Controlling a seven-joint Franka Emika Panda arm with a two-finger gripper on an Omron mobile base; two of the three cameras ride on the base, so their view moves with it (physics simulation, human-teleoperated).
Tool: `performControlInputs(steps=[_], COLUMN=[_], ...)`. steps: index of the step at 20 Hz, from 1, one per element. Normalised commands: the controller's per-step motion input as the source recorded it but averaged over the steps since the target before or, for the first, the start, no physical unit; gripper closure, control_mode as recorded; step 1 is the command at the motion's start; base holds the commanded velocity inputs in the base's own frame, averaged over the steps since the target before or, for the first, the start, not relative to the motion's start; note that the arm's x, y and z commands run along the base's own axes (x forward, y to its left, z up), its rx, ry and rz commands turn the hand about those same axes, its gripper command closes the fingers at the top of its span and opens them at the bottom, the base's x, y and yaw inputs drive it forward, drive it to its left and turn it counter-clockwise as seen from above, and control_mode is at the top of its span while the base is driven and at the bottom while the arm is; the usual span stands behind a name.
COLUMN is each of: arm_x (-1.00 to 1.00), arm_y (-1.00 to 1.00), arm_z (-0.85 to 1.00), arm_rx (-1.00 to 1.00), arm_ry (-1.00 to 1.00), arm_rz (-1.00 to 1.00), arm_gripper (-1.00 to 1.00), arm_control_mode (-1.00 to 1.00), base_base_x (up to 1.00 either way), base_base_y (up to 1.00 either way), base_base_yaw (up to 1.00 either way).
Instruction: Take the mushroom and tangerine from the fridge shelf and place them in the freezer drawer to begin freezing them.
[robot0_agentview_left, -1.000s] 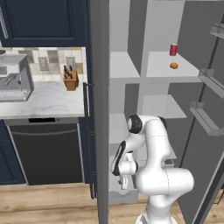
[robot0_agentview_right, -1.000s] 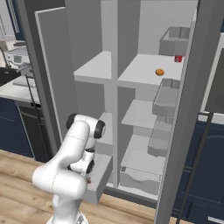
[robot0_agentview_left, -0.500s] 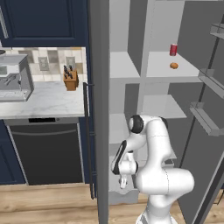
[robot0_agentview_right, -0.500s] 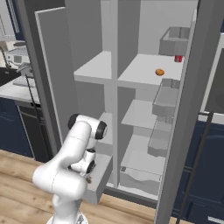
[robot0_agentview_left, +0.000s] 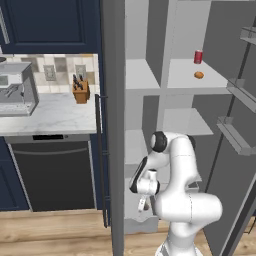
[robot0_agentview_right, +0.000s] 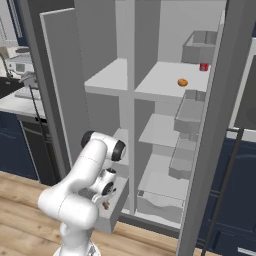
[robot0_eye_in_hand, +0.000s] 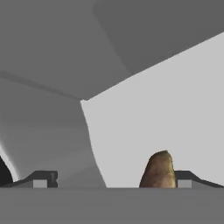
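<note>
My gripper hangs low inside the pulled-out freezer drawer, fingers pointing down and open. In the hand view the two tips of the gripper stand wide apart. The brown mushroom lies on the pale drawer floor just beside the right tip, with nothing pressing on its other side. From the right base view the mushroom is a small reddish speck under the gripper, inside the freezer drawer. The orange tangerine rests high up on the fridge shelf.
A red can stands behind the tangerine. Railed door racks line the open fridge door on the right. The open freezer door edge stands close to my left. A counter with a knife block lies further left.
</note>
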Motion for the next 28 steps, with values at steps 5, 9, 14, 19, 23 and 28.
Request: performControlInputs(steps=[5, 9, 14, 19, 23, 28], arm_x=[0.24, 0.14, 0.02, 0.00, 0.00, 0.00], arm_y=[0.02, 0.09, -0.03, 0.00, 0.01, -0.03], arm_z=[0.00, 0.00, -0.07, -0.23, -0.31, -0.24], arm_rx=[0.00, 0.00, 0.00, -0.03, -0.07, -0.09], arm_ry=[0.10, 0.07, 0.02, 0.00, 0.00, 0.00], arm_rz=[-0.23, -0.28, -0.09, 0.00, 0.00, -0.06], arm_gripper=[-1.00, -1.00, -1.00, -1.00, -1.00, -1.00], arm_control_mode=[-1.00, -1.00, -1.00, -1.00, -1.00, -1.00], base_base_x=[0.00, 0.00, 0.00, 0.00, 0.00, 0.00], base_base_y=[0.00, 0.00, 0.00, 0.00, 0.00, 0.00], base_base_yaw=[0.00, 0.00, 0.00, 0.00, 0.00, 0.00])
